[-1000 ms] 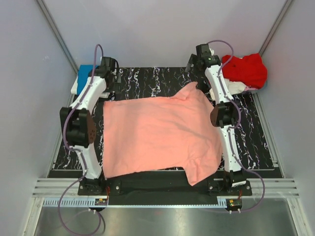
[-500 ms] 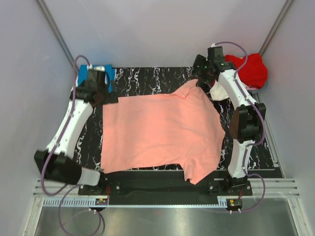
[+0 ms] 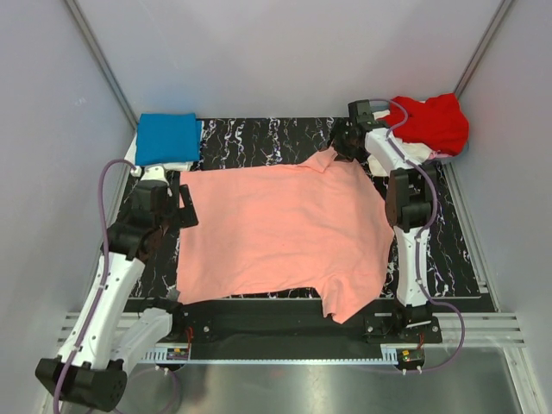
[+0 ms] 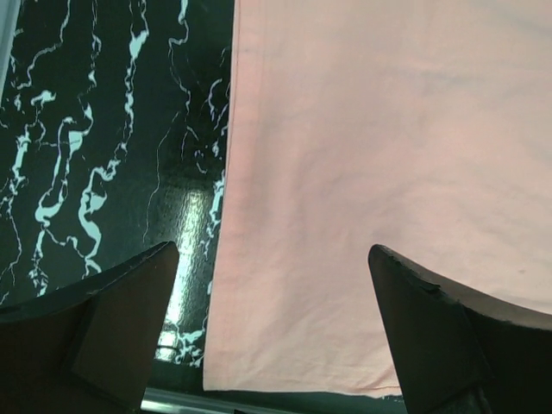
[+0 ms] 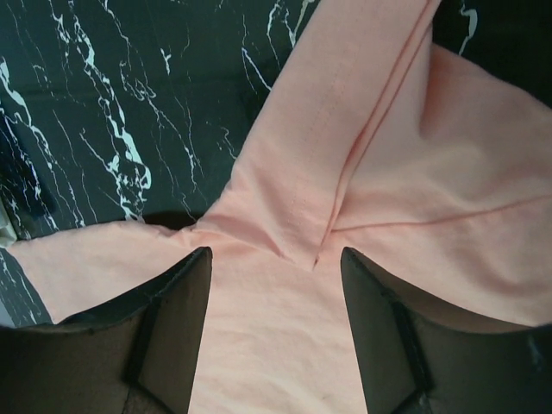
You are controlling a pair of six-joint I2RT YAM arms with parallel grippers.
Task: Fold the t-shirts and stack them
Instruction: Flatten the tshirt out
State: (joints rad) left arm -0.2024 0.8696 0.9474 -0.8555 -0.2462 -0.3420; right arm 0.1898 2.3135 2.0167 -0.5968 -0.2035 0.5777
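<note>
Over a pink shirt (image 3: 280,233), left gripper (image 4: 272,252) and right gripper (image 5: 274,254) gape; its doubled far-right sleeve (image 5: 345,172) risks a lumpy fold.

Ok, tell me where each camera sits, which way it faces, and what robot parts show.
Top external: above and behind the bases, looking down on the marbled table, left arm, right arm and salmon-pink t-shirt.
Left wrist: on the left arm, looking down between the open left gripper fingers at the shirt's left edge.
Right wrist: on the right arm, looking down past the open right gripper at the shirt's creased far corner.
Shared: all three show that shirt on the marbled table.
</note>
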